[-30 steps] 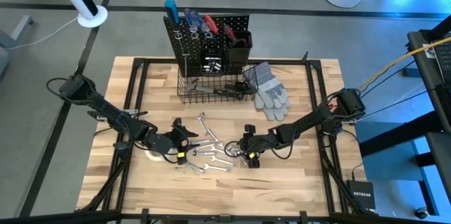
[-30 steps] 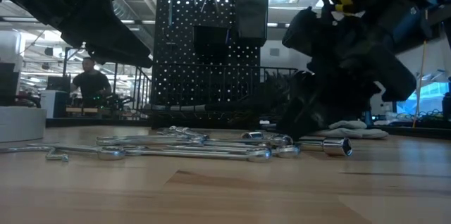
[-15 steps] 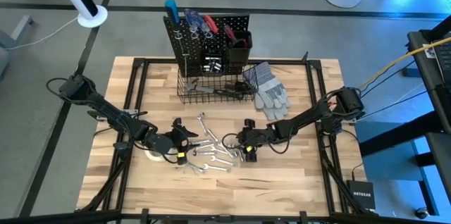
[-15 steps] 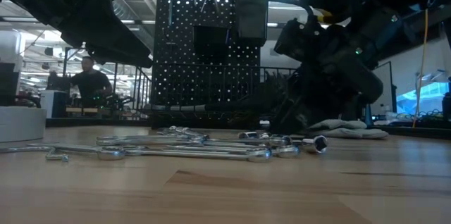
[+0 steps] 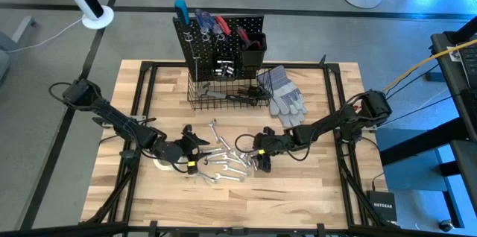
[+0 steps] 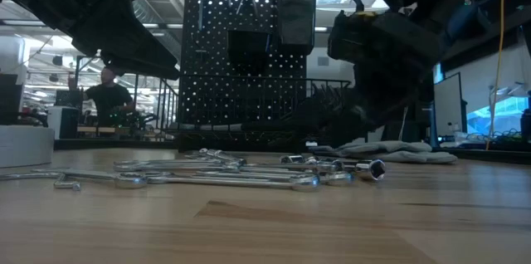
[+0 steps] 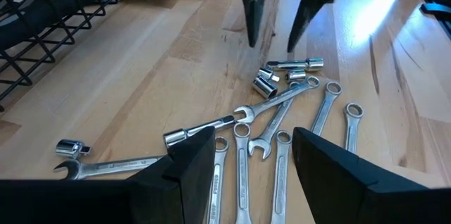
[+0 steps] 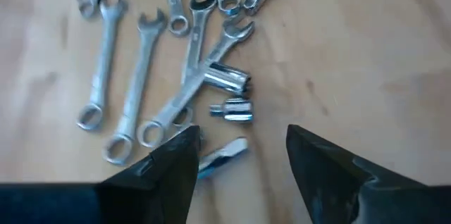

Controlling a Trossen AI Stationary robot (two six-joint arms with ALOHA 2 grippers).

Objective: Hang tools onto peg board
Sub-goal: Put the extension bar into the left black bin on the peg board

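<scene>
Right pincer [image 5: 260, 159], jaws wide and empty, has risen slightly over the scattered silver wrenches [image 5: 223, 161] mid-tabletop.
Left pincer [image 5: 195, 141], also wide, unchanged beside the pile. No tool lifted yet; upright black perforated peg board [image 5: 220, 42] stands at the far edge of the wooden tabletop [image 5: 313, 192]. Open boards lie nearside.

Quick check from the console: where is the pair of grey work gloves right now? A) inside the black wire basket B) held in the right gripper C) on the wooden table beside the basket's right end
C: the grey work gloves lie flat on the wooden table just right of the black wire basket, with no gripper on them.
</scene>
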